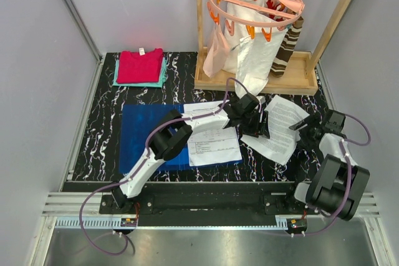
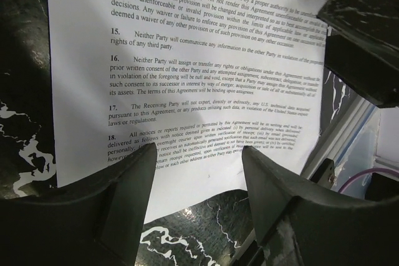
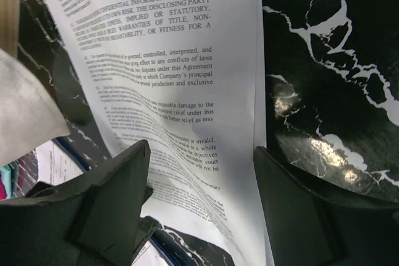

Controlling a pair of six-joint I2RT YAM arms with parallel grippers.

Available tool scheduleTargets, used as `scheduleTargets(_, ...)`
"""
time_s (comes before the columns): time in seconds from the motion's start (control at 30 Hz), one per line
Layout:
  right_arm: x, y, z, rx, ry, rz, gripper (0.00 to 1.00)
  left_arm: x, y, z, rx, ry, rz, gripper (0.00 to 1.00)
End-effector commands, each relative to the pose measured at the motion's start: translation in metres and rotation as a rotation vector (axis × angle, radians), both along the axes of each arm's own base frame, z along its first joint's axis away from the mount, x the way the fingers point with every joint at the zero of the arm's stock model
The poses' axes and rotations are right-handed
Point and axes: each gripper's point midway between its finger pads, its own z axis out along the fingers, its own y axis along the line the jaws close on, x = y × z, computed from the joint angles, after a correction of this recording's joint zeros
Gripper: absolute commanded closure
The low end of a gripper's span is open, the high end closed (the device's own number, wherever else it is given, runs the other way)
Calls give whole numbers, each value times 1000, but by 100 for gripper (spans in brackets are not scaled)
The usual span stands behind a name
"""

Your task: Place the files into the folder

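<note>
The task looks partly done. One printed sheet (image 1: 214,144) lies on the right part of the blue folder (image 1: 146,135), which sits flat at about 9 o'clock from the middle of the marbled surface (image 1: 100,147). The other files (image 1: 283,116) lie off the folder at about 3 o'clock, loosely fanned on the surface. I cannot tell whether the folder is open or the sheet merely rests on its cover. The left claw (image 1: 260,121) hangs at the 9 o'clock edge of those loose files, jaws apart and empty. The right claw (image 1: 305,130) stands at their 3 o'clock edge, jaws also apart over the paper, with nothing visibly pinched. By my judgement, what is left is to grasp these sheets, carry them toward 9 o'clock and lay them in the folder.
</note>
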Motion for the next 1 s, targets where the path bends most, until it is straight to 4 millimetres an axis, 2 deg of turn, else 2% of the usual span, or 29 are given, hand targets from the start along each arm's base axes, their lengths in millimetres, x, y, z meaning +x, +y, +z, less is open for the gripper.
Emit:
scheduleTargets(0.0, -6, 10, 24, 1, -41, 43, 24, -4, 11, -28, 68, 36, -35, 36)
scheduleTargets(0.13, -10, 12, 36, -18, -71, 55, 24, -1, 9, -25, 62, 25, -44, 36)
scheduleTargets(0.37, -8, 22, 33, 49, -68, 74, 25, -4, 5, -27, 46, 49, -55, 36)
scheduleTargets(0.6, 1, 31, 44, 115, -171, 41, 25, -4, 4, -25, 38, 50, -55, 36)
scheduleTargets(0.7, 5, 29, 40, 87, -197, 62, 39, -5, 2, -22, 30, 49, -64, 36)
scheduleTargets(0.77, 7, 23, 31, 48, -201, 57, 54, -7, -2, -16, 13, 50, -77, 36)
scheduleTargets(0.8, 6, 17, 24, 19, -181, 48, 64, -8, -4, -12, 1, 48, -86, 35)
scheduleTargets(0.83, 7, 13, 24, 1, -178, 44, 87, -12, -7, -6, -15, 49, -105, 34)
scheduleTargets(0.87, 7, 11, 24, -17, -174, 46, 100, -12, -10, 7, -35, 41, -115, 30)
scheduleTargets(0.93, 11, 0, 38, -82, -191, 34, 100, -16, -12, 27, -63, 26, -143, 26)
scheduleTargets(0.97, 7, -3, 43, -112, -182, 32, 100, -15, -14, 55, -101, -5, -151, 25)
